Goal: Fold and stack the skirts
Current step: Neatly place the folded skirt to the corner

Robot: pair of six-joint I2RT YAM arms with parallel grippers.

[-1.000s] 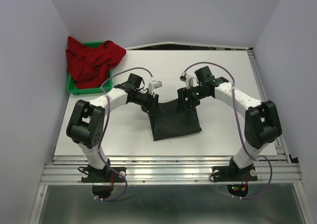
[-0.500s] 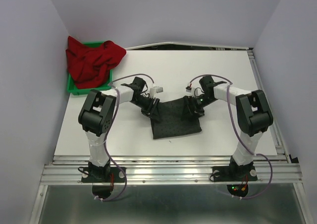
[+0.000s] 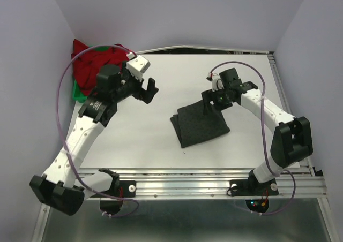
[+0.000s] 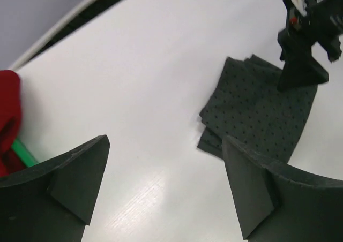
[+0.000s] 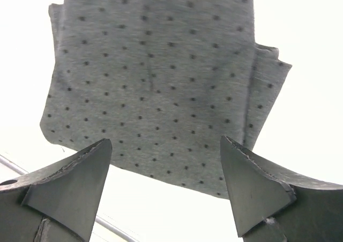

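1. Top external view: the dotted charcoal skirt (image 3: pixel 201 125) lies on the white desk (image 3: pixel 161 140), a little right of centre. It is folded into a compact, layered rectangle set askew to the desk's edges. The right fingers (image 3: pixel 208 104) point down at its far edge. Whether they touch the cloth cannot be told from here. The left arm reaches up and toward the far left, and the left fingers (image 3: pixel 151 87) hang spread in the air over bare desk, well apart from the dotted skirt. The red skirt (image 3: pixel 86 65) sits crumpled in the green bin (image 3: pixel 76 96) at the far left corner, partly hidden behind the left arm.

2. Left wrist view: the left fingers stand wide apart with nothing between them, only desk below. The folded dotted skirt lies ahead to the right, its stacked layers showing along the near left edge. The right arm's dark fingers stand over its far part. At the left border a piece of red skirt and a strip of green bin rim show.

3. Right wrist view: the right fingers are spread wide and hold nothing. The dotted skirt fills the view beyond them, flat on the desk, with extra folded layers peeking out along its right side.
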